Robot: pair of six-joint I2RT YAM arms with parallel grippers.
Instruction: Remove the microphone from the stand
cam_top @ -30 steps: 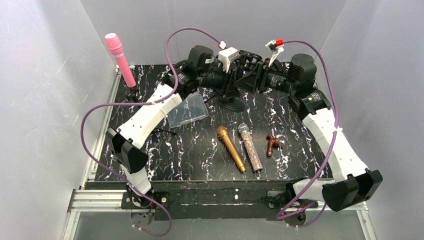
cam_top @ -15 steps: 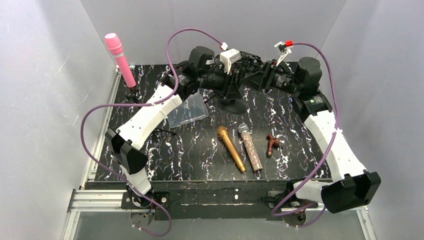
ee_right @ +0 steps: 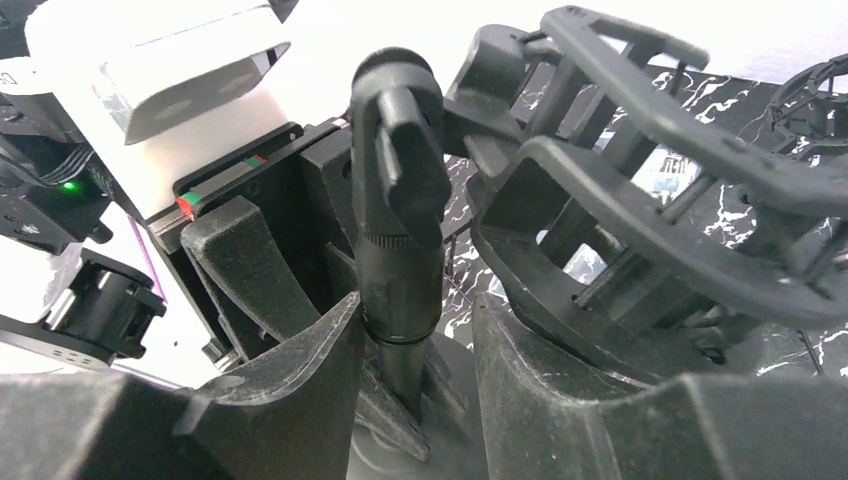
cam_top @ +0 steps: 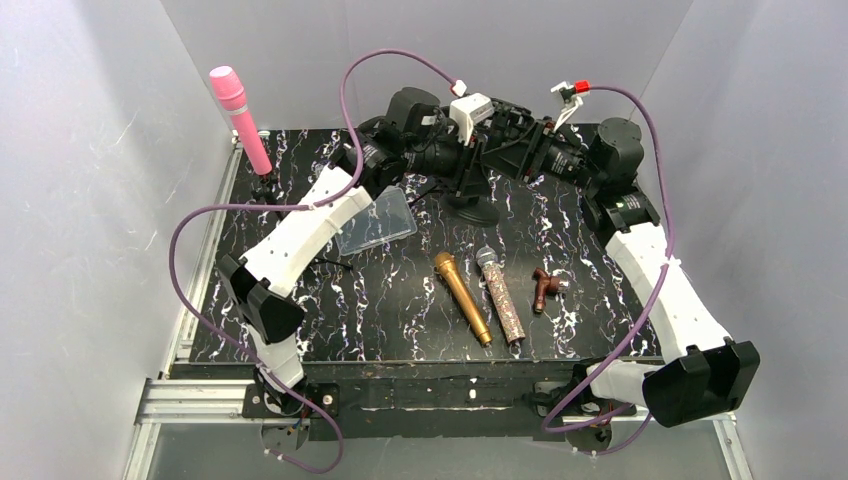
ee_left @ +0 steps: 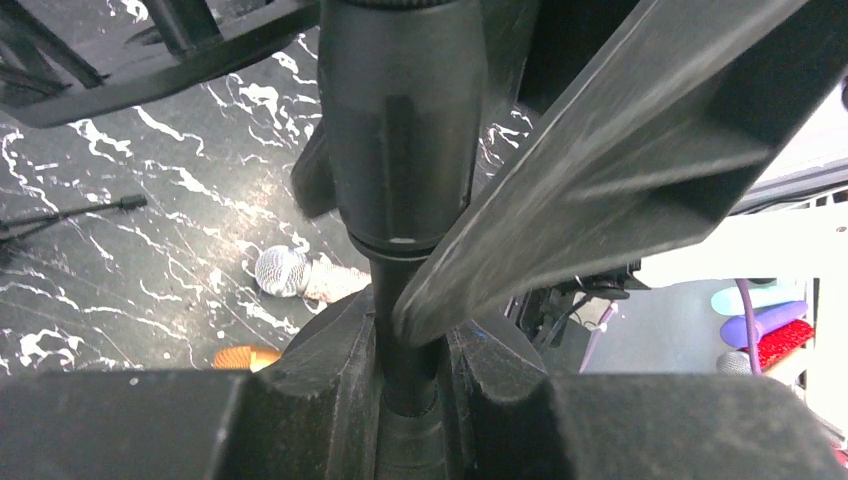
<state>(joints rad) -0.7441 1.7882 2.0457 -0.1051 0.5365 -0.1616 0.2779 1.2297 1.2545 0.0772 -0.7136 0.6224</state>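
The black stand (cam_top: 474,210) is at the back centre of the table; its upright tube (ee_right: 400,230) carries a black wire cradle (ee_right: 640,200). I cannot tell whether a microphone sits in that cradle. My left gripper (cam_top: 462,160) is shut on the stand's thin lower pole (ee_left: 405,300), which is pinched between its fingers (ee_left: 330,370). From the opposite side my right gripper (ee_right: 415,310) straddles the thicker tube and is open. Its left finger lies close to the tube and its right finger stands apart from it.
A pink microphone (cam_top: 240,118) stands in a small holder at the far left. A gold microphone (cam_top: 462,297), a glitter microphone (cam_top: 500,293) and a small brown clip (cam_top: 545,288) lie mid-table. A clear plastic lid (cam_top: 377,222) is left of the stand. Purple cables loop overhead.
My right gripper has pushed in around the stand's tube and its jaws have narrowed. The left gripper keeps its hold, and the stand and both wrists have shifted slightly right.
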